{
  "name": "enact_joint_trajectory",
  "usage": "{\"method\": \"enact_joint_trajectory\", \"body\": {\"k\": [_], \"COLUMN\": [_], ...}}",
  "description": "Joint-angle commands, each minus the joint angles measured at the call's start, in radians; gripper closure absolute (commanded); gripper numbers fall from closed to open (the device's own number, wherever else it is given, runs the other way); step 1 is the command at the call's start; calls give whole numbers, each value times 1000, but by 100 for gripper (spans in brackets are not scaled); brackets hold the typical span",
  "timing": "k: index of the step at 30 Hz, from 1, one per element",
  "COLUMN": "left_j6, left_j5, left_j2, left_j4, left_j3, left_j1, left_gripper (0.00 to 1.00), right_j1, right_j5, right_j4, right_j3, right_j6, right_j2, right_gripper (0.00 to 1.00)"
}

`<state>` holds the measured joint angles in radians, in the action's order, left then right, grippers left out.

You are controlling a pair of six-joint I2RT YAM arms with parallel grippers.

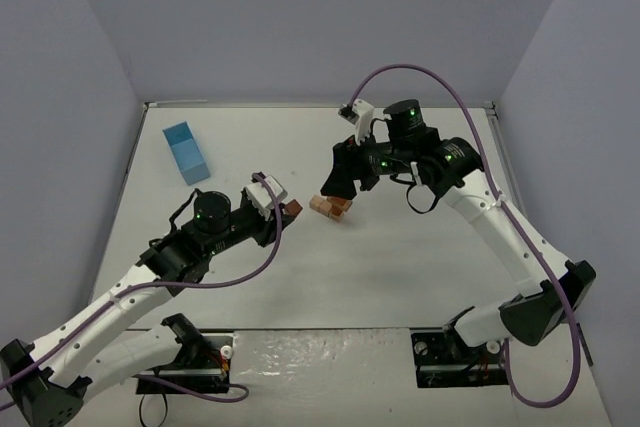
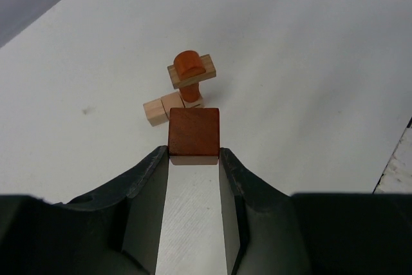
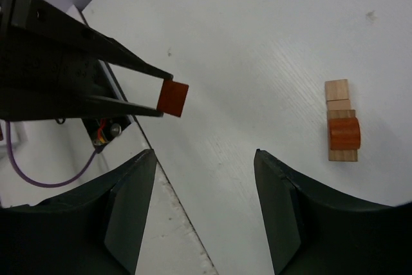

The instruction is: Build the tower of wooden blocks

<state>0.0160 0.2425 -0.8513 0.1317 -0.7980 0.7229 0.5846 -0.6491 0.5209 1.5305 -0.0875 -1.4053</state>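
Observation:
The small wood block tower [image 1: 332, 207] stands mid-table: a reddish-brown round piece [image 2: 188, 64] on a tan plank [image 2: 205, 72] over a reddish post, with tan blocks [image 2: 159, 107] at its foot. It also shows in the right wrist view [image 3: 343, 134]. My left gripper [image 2: 194, 152] is shut on a reddish-brown cube [image 2: 194, 131], held just left of the tower in the top view [image 1: 292, 209]. My right gripper [image 3: 205, 156] is open and empty, hovering above and slightly behind the tower [image 1: 338, 182]. The cube also shows in the right wrist view [image 3: 173, 98].
A light-blue rectangular box [image 1: 186, 152] lies at the back left of the white table [image 1: 420, 267]. Purple cables loop off both arms. Grey walls close in the table on three sides.

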Motion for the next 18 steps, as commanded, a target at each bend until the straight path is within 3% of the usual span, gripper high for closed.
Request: {"method": "enact_joint_trajectory", "body": {"k": [1,18], "left_j6": [133,217], "left_j5": [51,17], "left_j2": [-18,-57], "left_j4": [-115,-210], "left_j3": [-99,-116], "left_j1": [44,100], "left_gripper": [100,100], "right_j1": [10,57], "right_j5": [-103,-200], "right_j4": [-49,-70], "right_j3": [66,65], "right_j6": [-80,-151], "right_j2": [-40,-114], "right_gripper": [44,53]}}
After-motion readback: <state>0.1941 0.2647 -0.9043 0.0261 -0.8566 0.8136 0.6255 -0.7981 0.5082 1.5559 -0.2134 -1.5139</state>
